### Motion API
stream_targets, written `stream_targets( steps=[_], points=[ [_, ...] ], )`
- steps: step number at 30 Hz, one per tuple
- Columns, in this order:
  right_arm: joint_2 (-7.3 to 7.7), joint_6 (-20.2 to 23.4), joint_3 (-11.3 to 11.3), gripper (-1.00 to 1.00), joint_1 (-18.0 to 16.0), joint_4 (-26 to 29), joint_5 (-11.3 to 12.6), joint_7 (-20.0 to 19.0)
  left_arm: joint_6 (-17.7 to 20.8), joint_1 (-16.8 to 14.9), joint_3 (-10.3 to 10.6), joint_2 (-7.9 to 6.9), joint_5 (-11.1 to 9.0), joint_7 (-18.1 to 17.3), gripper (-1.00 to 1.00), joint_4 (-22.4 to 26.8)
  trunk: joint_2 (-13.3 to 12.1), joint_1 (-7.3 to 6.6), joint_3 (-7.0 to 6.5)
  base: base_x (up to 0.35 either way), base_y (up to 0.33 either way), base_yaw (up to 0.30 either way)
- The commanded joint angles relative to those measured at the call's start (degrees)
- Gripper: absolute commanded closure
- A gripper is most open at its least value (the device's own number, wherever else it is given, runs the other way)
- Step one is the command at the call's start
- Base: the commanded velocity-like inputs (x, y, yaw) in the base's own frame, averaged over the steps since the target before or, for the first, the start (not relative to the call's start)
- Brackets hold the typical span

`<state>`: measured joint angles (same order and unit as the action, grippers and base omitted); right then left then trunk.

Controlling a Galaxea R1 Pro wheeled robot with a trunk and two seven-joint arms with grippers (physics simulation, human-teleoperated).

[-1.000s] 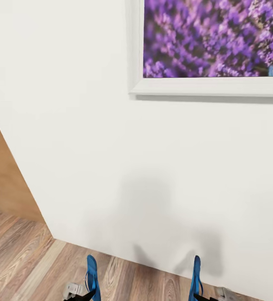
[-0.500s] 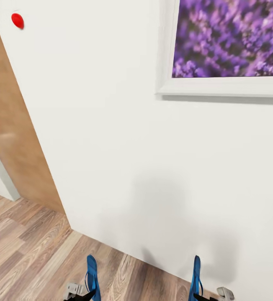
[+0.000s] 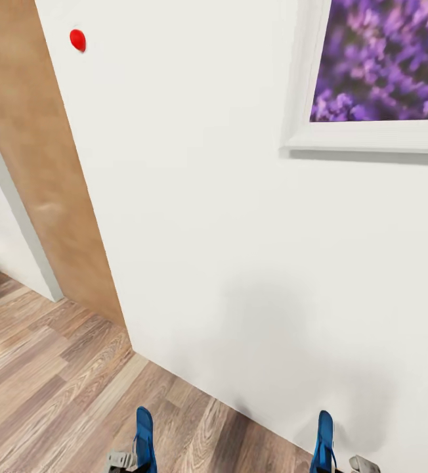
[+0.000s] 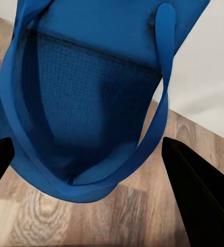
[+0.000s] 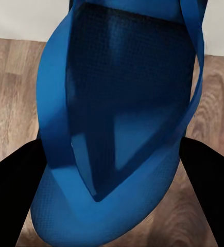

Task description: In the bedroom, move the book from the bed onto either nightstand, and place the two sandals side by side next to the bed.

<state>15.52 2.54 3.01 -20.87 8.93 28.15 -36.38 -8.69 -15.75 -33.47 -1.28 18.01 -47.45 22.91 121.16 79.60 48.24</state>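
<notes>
Head view: looks forward and down, close to a white wall (image 3: 227, 249) meeting a plank floor (image 3: 56, 387). Left and right wrist views: each looks along its fingers, very near a blue sandal (image 4: 86, 103) (image 5: 117, 134). All three share wall and floor.

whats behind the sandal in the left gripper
In the left wrist view, behind the left sandal are wood plank floor and a strip of white wall. The sandal covers much of what lies straight ahead. The head view shows the same wall rising behind it.
</notes>
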Motion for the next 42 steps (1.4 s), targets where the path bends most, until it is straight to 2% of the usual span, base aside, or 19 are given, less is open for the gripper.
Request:
stream_targets(
  steps=[1,42],
  points=[
    [0.04,0.3,0.3,1.00,0.0,0.0,0.6,-0.1,-0.4,-0.1,-0.5,0.05,0.6,-0.2,1.00,0.0,0.0,-0.01,0.05,0.000,0.000,0.208],
    [0.04,0.3,0.4,1.00,0.0,0.1,0.6,-0.1,-0.5,-0.1,-0.5,0.05,0.6,-0.2,1.00,-0.1,0.0,-0.01,0.05,0.000,0.000,0.213]
  ],
)
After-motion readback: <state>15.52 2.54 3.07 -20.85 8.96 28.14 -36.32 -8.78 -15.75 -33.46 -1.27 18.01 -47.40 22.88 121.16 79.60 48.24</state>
